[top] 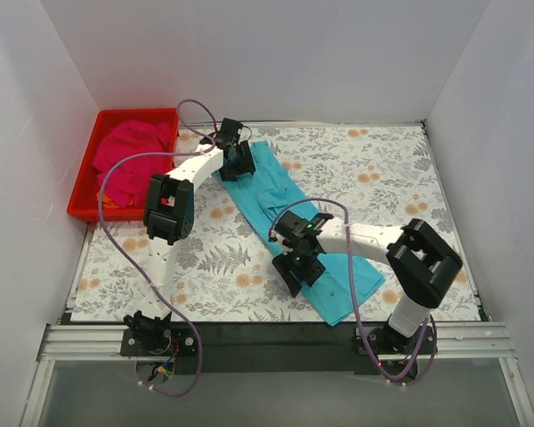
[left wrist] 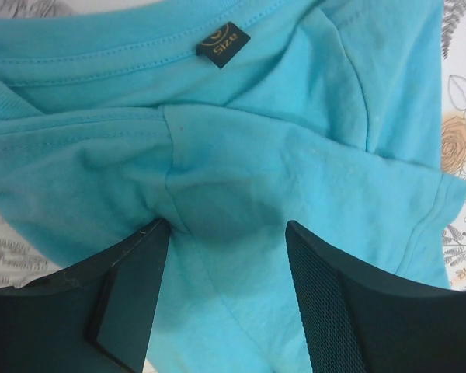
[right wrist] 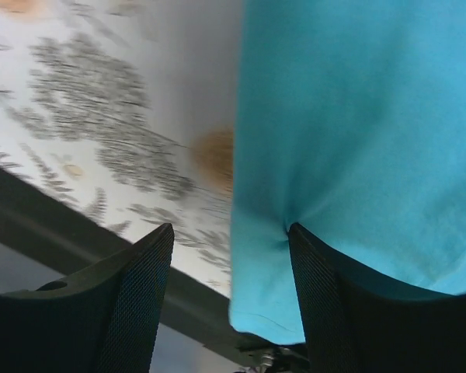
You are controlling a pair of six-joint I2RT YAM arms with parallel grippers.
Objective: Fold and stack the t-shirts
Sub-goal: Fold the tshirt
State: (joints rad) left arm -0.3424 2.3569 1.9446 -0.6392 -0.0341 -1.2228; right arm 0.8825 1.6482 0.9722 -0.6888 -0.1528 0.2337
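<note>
from the top camera i see the turquoise-blue soft cloth t-shirt (top: 262, 187) lying in a long diagonal band across the flower-and-fern printed table cover (top: 205, 258), with its collar end far and to the left and its hem end near and to the right. my left gripper (top: 238, 160) sits over the collar end. on its wrist camera the jaws stand wide apart with the turquoise cloth spread beneath and between them, and the fabric puckers where one dark finger (left wrist: 132, 287) touches it. a small dark square size label (left wrist: 222, 44) shows inside the neckline beyond the fingers. my right gripper (top: 295, 265) is at the shirt's left edge, towards the hem end. its jaws are spread wide too, the shirt's edge runs between them, and the cloth dimples against one textured finger (right wrist: 334, 311). the magenta-pink crumpled cloth t-shirt (top: 129, 156) lies bunched in the red rectangular plastic tray (top: 82, 191) at the far left corner, well apart from both grippers.
</note>
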